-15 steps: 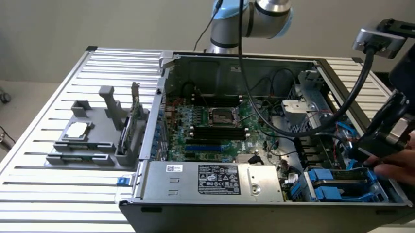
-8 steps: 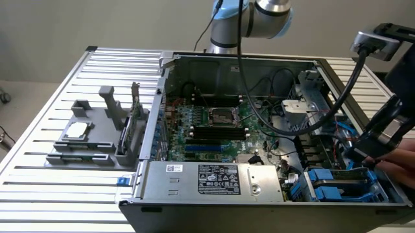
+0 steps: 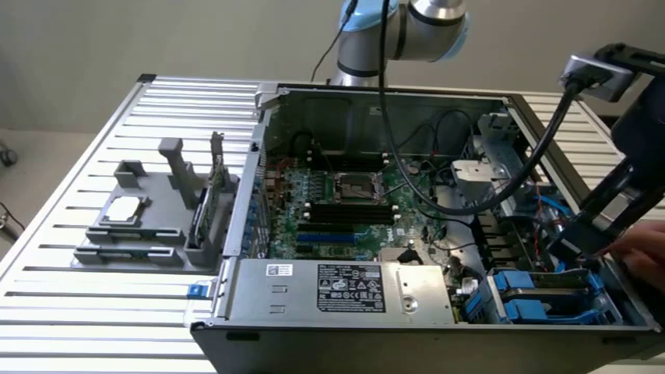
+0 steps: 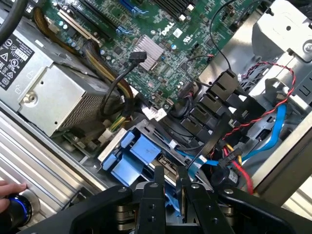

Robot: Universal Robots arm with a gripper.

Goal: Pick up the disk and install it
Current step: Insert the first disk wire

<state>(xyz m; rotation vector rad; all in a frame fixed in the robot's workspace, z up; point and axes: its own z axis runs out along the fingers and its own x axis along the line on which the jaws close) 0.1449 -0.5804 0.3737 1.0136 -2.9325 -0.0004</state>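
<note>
My gripper (image 3: 574, 248) reaches down into the open computer case (image 3: 272, 148) at the front corner on the exterior view's right, just above the drive bay (image 3: 535, 300). In the wrist view the gripper (image 4: 173, 179) is part open and empty, with blue plastic of the drive bay below seen between the two dark fingers (image 4: 157, 187). Just beyond the fingertips lies the drive bay with blue plastic carriers (image 4: 134, 156). Part of the bay is hidden by the fingers.
A person's hand (image 3: 646, 253) rests beside the case near the gripper; a fingertip (image 4: 9, 187) sits by a blue-lit button (image 4: 15, 207). Red, black and blue cables (image 4: 253, 141) crowd the bay. The grey power supply (image 3: 343, 288) is alongside. A grey fixture (image 3: 140, 226) holds a small chip (image 3: 123, 209).
</note>
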